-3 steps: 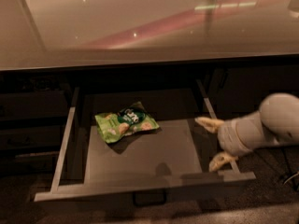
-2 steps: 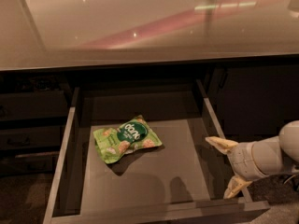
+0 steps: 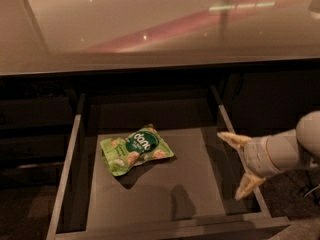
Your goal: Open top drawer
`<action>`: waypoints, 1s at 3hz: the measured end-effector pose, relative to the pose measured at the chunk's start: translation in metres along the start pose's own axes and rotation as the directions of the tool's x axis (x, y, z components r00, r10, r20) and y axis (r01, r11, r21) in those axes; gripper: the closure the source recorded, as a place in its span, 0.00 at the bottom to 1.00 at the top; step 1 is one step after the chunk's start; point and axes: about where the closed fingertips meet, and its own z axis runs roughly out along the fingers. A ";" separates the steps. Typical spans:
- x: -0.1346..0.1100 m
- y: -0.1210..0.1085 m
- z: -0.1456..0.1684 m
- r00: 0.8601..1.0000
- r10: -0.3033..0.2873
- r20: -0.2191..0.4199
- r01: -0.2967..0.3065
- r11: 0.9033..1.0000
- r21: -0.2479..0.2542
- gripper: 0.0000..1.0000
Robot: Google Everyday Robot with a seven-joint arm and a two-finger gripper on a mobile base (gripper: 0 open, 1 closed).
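— Where's the top drawer (image 3: 142,199)?
— Out beneath the surface (image 3: 150,34) (snack bag (image 3: 136,148) inside). My end effector (image 3: 242,161) gapes wide, empty, at its right wall; a careless retreat could snag it.

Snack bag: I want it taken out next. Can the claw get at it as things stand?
Probably yes. The drawer is pulled out, the bag lies uncovered on its floor, and the claw, open, hovers at the right wall with nothing between them.
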 end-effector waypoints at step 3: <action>-0.020 -0.063 -0.050 0.999 0.005 -0.033 -0.002 0.996 0.092 0.00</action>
